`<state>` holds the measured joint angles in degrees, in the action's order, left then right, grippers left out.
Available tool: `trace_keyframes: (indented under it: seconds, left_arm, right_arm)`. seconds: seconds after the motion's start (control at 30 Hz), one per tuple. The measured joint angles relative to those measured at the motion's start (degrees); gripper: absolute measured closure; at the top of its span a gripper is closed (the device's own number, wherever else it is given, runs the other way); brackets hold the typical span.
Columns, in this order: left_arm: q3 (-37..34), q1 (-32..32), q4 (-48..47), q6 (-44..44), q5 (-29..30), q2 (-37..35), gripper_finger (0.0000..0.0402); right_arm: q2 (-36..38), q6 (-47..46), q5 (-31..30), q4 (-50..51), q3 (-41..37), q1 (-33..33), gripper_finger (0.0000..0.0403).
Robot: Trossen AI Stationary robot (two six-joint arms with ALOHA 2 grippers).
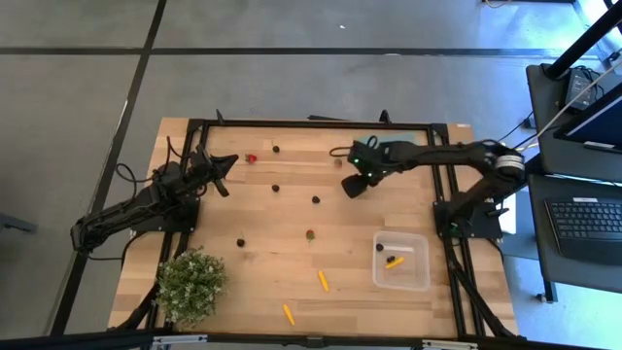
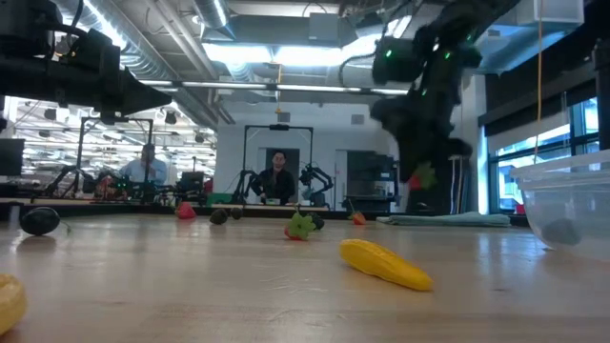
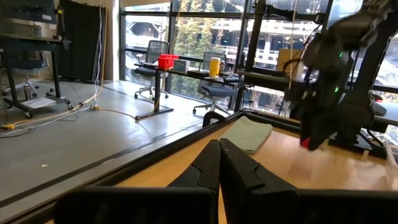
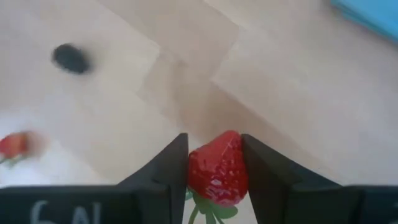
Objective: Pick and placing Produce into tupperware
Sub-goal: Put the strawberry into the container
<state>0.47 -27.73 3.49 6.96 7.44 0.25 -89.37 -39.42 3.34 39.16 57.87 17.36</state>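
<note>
My right gripper (image 1: 352,185) hangs over the table's middle, toward the far right, shut on a red strawberry (image 4: 216,168) with green leaves. The clear tupperware (image 1: 401,261) stands near the right front edge, holding two dark round pieces (image 1: 380,247) and an orange stick (image 1: 394,261). Produce lies loose on the wood: a red berry (image 1: 251,157), dark round pieces (image 1: 275,188) (image 1: 316,200), a red-and-green piece (image 1: 310,234) and two orange sticks (image 1: 323,281) (image 1: 288,314). My left gripper (image 3: 219,163) rests shut and level at the far left. My right gripper pinches the strawberry's two sides (image 4: 194,165) between its two fingers (image 4: 264,174). The fingers slant steeply down from above. The berry is lifted clear of the table (image 2: 416,176), its green leafy end (image 4: 205,208) back toward the gripper's body and its red tip pointing down.
A bushy green potted plant (image 1: 191,284) stands at the near left corner. A flat teal slab (image 2: 448,220) lies at the far side of the table. The black frame (image 1: 311,123) runs along the far edge. People sit in the room beyond the table (image 2: 277,176).
</note>
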Motion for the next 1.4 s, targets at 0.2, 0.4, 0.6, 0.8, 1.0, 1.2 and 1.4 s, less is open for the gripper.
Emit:
trace_keyframes:
  seconds: [0.2,0.4,0.6,0.8,1.0,1.2,1.4]
  left_arm:
    - [0.00,0.00,0.03,0.00,0.00,0.00,0.0401]
    - [-0.01,0.00,0.02,0.00,0.00,0.00,0.0401]
    - [-0.02,0.00,0.02,0.07,0.00,0.00,0.0401]
    - [-0.02,0.00,0.02,0.13,-0.01,0.00,0.0401]
    - [-0.01,0.00,0.02,0.15,-0.01,0.00,0.0401]
    - [0.00,0.00,0.02,0.15,-0.02,0.00,0.0401]
    - [0.00,0.01,0.00,0.40,-0.02,0.00,0.0401]
  right_arm:
    - [11.37,-7.63,2.55,9.38,1.40,-5.46,0.0273]
    - [18.43,-21.73,2.22,18.58,1.46,-18.85,0.0273]
    - [18.01,-34.60,-2.04,21.23,0.54,-32.46,0.0273]
    - [14.30,-44.50,-2.19,20.19,-4.47,-41.17,0.0272]
    - [11.42,-47.58,-2.12,13.37,-11.03,-44.03,0.0263]
    - [10.91,-47.70,0.67,3.62,-15.18,-44.25,0.0235]
    - [10.92,-47.53,0.76,3.41,-15.24,-44.23,0.0230]
